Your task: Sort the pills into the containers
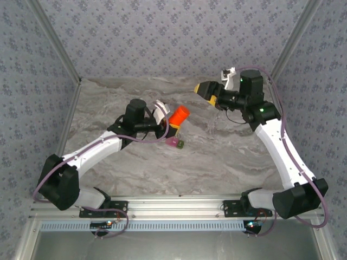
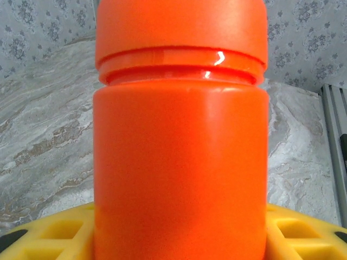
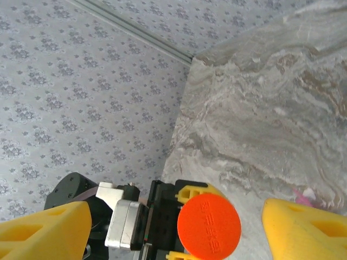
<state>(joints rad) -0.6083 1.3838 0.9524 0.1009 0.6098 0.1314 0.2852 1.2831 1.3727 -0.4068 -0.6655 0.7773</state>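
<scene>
My left gripper [image 1: 172,125] is shut on an orange bottle [image 1: 179,114] with its cap on, held tilted high above the table. In the left wrist view the orange bottle [image 2: 180,162] stands between the yellow fingers [image 2: 49,233]. The containers [image 1: 175,143], a small joined pink and olive-green pair, sit on the table right below the bottle. My right gripper [image 1: 204,89] hangs open in the air to the bottle's upper right, apart from it. In the right wrist view the bottle's cap [image 3: 209,225] faces the camera between the wide-apart fingers [image 3: 46,233]. The pills are hidden.
The marble-patterned table [image 1: 227,151] is walled by patterned panels at the back and both sides. A metal rail [image 1: 179,206] runs along the near edge by the arm bases. A sliver of pink [image 3: 300,195] shows by the right finger.
</scene>
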